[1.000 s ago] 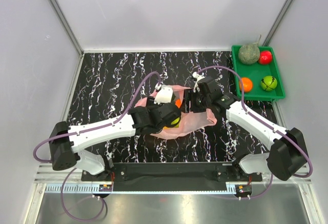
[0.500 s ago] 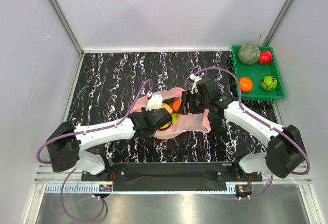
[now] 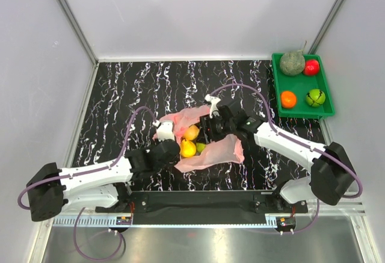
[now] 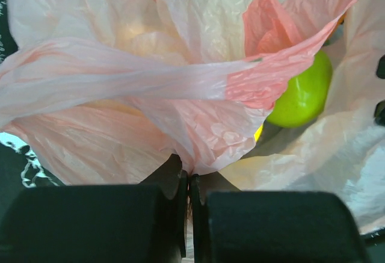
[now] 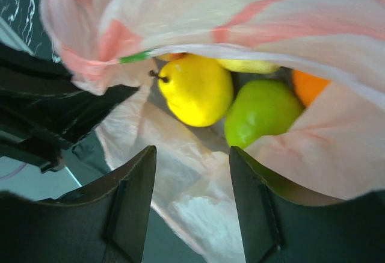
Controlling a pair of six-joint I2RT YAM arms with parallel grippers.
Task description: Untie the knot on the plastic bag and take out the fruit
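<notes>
On bench [image 3: 120, 88], plastic bag [image 3: 219, 153] lies approx centre, a bit twd the arms' side. In it, twd its L half, sits the fruit [image 3: 188, 148], several pcs touching. L pincer [image 4: 187, 186] is at bag's L edge, jaws together w/ bag film btwn them. R pincer [image 5: 192, 154] is at bag's far-R side, fingers apart, fruit just beyond. Tray [image 3: 301, 115] is in far-R corner of bench, well apart from bag, w/ four items [image 3: 289, 99] in it: two behind, two in front.
</notes>
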